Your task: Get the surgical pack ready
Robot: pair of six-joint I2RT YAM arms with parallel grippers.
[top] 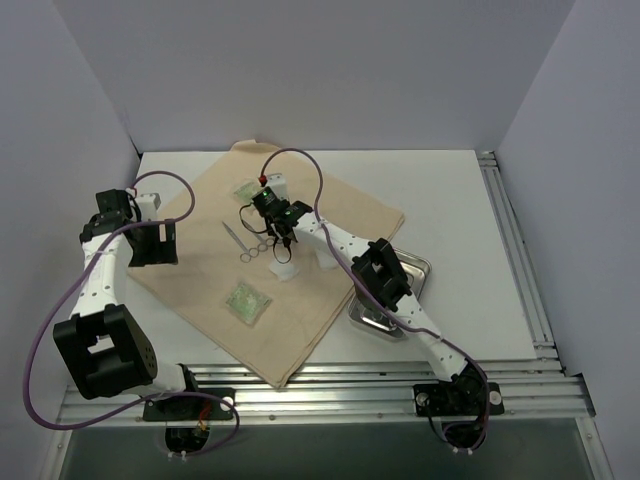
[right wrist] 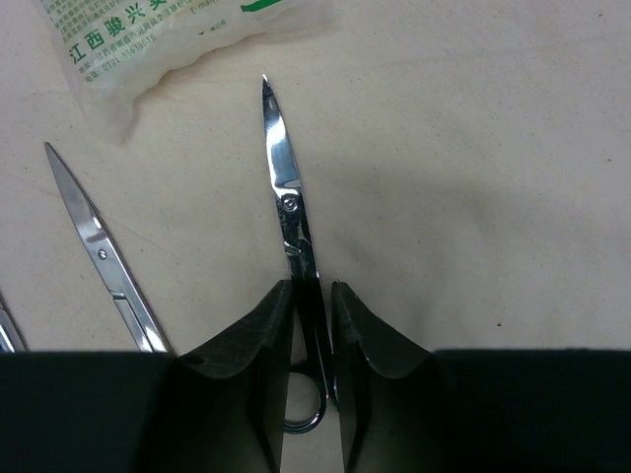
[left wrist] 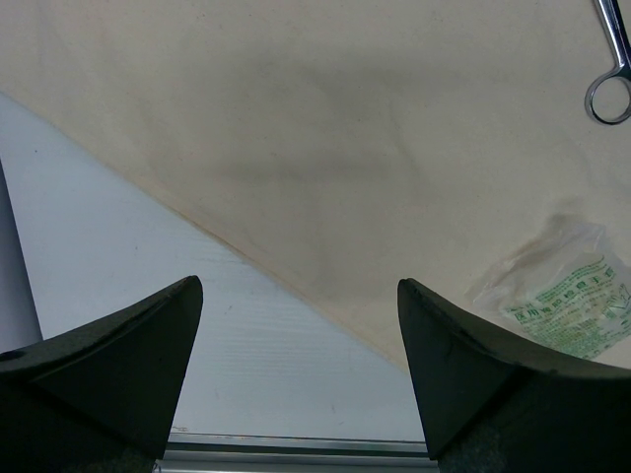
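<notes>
Cloth (top: 300, 310) spread flat on surface (top: 460, 200) as wrap base; scissors (right wrist: 286, 187) lie mid-cloth near green packet (right wrist: 148, 39). Right claw (right wrist: 312, 288) narrowed astride scissors shank, likely for lift; clamped or not, cannot tell. Left claw (left wrist: 299, 283) wide open, empty, over cloth edge.

Bright, even light throws soft shadows on the cloth (left wrist: 296, 177) and glints off the sharp-focused scissors (right wrist: 286, 168)

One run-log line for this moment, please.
left claw: open, empty, above cloth edge | right claw: straddling scissors shank on cloth, grip unconfirmed | steel tray: beside cloth
</notes>
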